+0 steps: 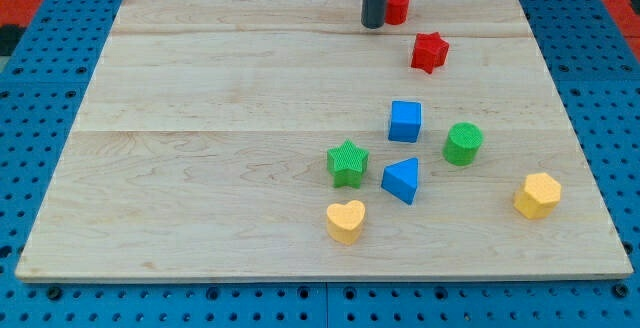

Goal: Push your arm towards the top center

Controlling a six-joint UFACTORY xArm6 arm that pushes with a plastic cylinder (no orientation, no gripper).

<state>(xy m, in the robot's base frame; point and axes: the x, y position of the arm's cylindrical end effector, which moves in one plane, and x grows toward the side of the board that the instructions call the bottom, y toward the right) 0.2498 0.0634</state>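
Observation:
My tip is the lower end of a dark rod coming down from the view's top, near the top centre of the wooden board. A red cylinder block sits right beside the rod on its right, partly hidden by it. A red star block lies below and right of my tip.
A blue cube, green cylinder, green star, blue triangular block, yellow heart and yellow hexagonal block lie in the board's lower right part. Blue pegboard surrounds the board.

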